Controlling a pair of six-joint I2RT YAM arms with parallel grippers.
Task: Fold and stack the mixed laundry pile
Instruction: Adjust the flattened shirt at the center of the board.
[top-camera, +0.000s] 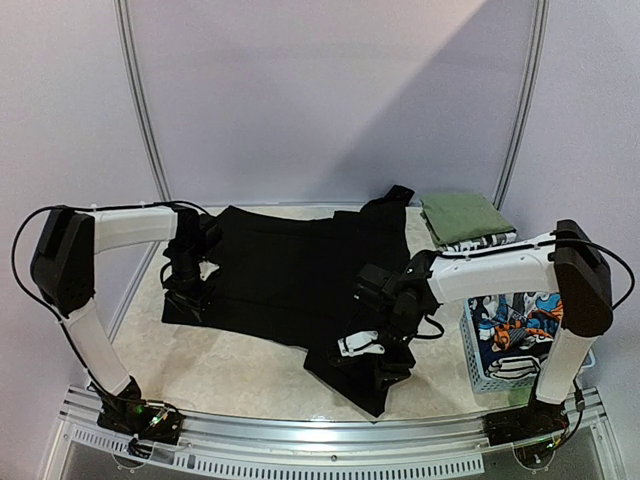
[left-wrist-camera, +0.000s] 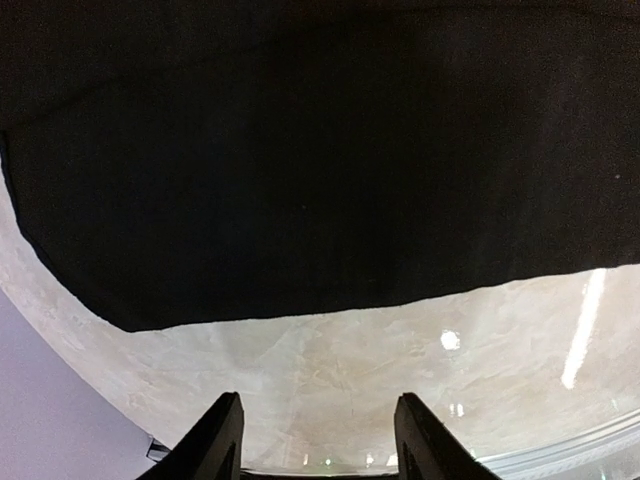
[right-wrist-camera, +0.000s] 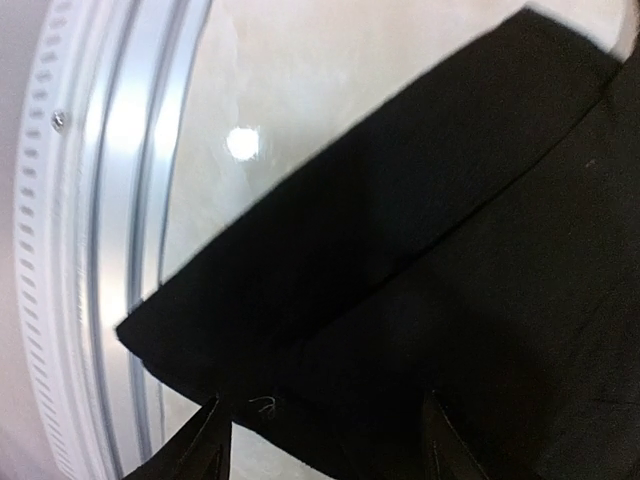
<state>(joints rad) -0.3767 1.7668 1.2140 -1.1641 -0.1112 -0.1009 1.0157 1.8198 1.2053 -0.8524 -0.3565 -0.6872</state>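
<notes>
Where the top camera looks down, the black garment (top-camera: 290, 275) lies spread across the middle of the table (top-camera: 240, 375), its near right corner reaching toward the front edge. The left gripper (top-camera: 188, 295) sits low at the garment's left edge and the right gripper (top-camera: 380, 362) hangs over the near right corner; from this height I cannot tell how either pair of jaws stands. At the far right a folded green cloth (top-camera: 462, 215) rests on a black-and-white printed piece (top-camera: 485, 242), just beside the black garment's far corner. Near the right arm's base stands a basket (top-camera: 495, 378) with a cartoon-print garment (top-camera: 515, 325) in it. From the left wrist, the 2 fingers (left-wrist-camera: 215, 445) of the left gripper (left-wrist-camera: 318, 445) stand apart with nothing between them, over bare table (left-wrist-camera: 350, 370); the black garment (left-wrist-camera: 320, 150) fills the upper part of the view, its edge beyond the fingertips. From the right wrist, the right gripper (right-wrist-camera: 322, 445) is open too, its 2 fingers (right-wrist-camera: 205, 450) spread above the black garment (right-wrist-camera: 450, 300), where a folded strip runs diagonally; whether the tips touch the cloth is unclear. Bare table (right-wrist-camera: 300, 90) and a metal rail (right-wrist-camera: 110, 250) show to the left.
</notes>
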